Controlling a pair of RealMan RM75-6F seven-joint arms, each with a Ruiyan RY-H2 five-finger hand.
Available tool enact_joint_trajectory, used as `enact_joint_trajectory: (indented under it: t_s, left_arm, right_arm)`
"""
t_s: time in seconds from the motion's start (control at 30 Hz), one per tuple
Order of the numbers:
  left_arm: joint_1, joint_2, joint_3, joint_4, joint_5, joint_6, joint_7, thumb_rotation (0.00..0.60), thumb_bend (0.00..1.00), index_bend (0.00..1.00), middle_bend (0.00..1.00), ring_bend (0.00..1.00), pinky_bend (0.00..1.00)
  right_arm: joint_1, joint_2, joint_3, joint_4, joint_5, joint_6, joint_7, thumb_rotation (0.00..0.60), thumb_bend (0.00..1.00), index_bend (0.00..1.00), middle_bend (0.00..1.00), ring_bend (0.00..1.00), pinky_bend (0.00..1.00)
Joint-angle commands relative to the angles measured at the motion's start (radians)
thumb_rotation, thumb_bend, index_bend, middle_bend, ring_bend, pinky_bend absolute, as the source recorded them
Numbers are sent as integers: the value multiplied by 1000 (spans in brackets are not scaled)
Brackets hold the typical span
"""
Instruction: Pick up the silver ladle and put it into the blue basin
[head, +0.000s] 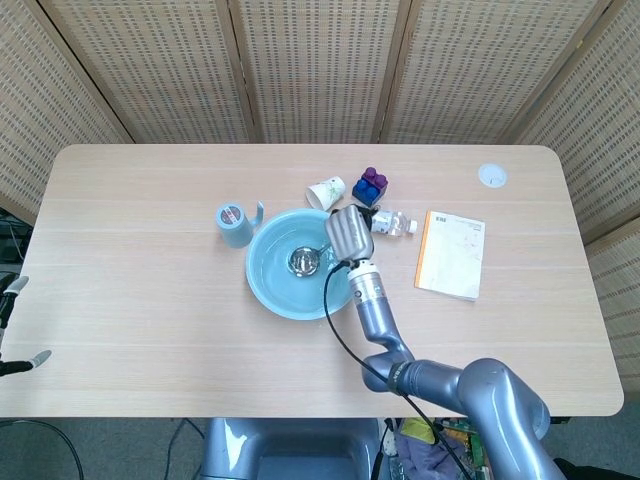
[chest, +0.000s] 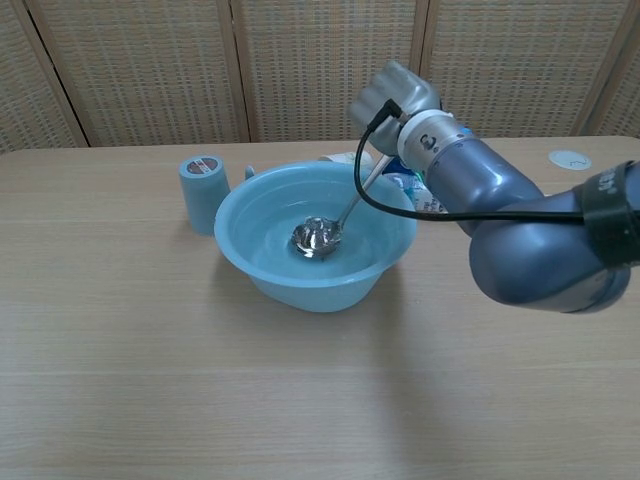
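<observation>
Fingers (chest: 372, 100) of the right hand (head: 346, 232) clamp the ladle (chest: 318, 236) handle; its bowl sits below-left of them inside the basin (chest: 262, 268). Letting go tilted could tip the handle over the rim, toward the bottle (head: 392, 224).

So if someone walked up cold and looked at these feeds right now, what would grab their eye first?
Probably the big grey right arm reaching in from the right, its right hand over the far right rim of the blue basin and gripping the handle of the silver ladle, whose bowl sits low inside the basin. After that, the orange-spined notebook lying flat to the right, and the small blue cup just left of the basin.
</observation>
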Motion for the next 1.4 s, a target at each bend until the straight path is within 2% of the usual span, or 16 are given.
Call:
enact_joint_trajectory:
  t_s: [0.03,0.5,0.8,0.87,0.93,1.0,1.03,1.07,1.17,1.4]
  left_arm:
    - [-1,1,0,-1,-1,-1,0,600,0,0,0,0,0]
    - [-1,2,-1,0,0,1,-5,600,0,0,0,0,0]
    - [-4,0,1,-1,-1,-3,-3,600,0,0,0,0,0]
    - [-4,0,1,-1,0,-2,-1,600,0,0,0,0,0]
    - [-3,-1,2,-2,2,0,0,600,0,0,0,0,0]
    - [-3,-1,3,-3,3,1,2,600,0,0,0,0,0]
    - [-2,-1,5,-3,5,1,4,600,0,0,0,0,0]
    - [-3,-2,5,-3,6,1,5,600,0,0,0,0,0]
    - [-4,-3,7,-5,8,0,7,600,0,0,0,0,0]
    - [-5,-5,10,-7,12,-2,13,600,0,0,0,0,0]
  right_arm:
    - [-13,-10,-10,12,-34,-8,-2,600,979,815,923,1000,1000]
    - [-43,-33,-30,48,-121,-48,-40,600,980,819,925,1000,1000]
    - [-70,6,13,-90,-57,-75,-126,600,985,820,929,1000,1000]
    - [-76,12,33,-128,-19,-70,-150,600,986,821,930,1000,1000]
    - [-86,15,78,-186,63,-57,-179,600,987,821,930,1000,1000]
    - [-93,23,136,-252,159,-35,-199,600,991,821,930,1000,1000]
    - [-103,30,211,-307,254,-14,-182,600,994,821,930,1000,1000]
    - [-101,42,239,-339,297,-2,-193,600,997,821,930,1000,1000]
    - [-92,80,277,-401,361,28,-212,600,1000,821,930,1000,1000]
    - [-86,151,319,-485,416,67,-185,600,1000,821,931,1000,1000]
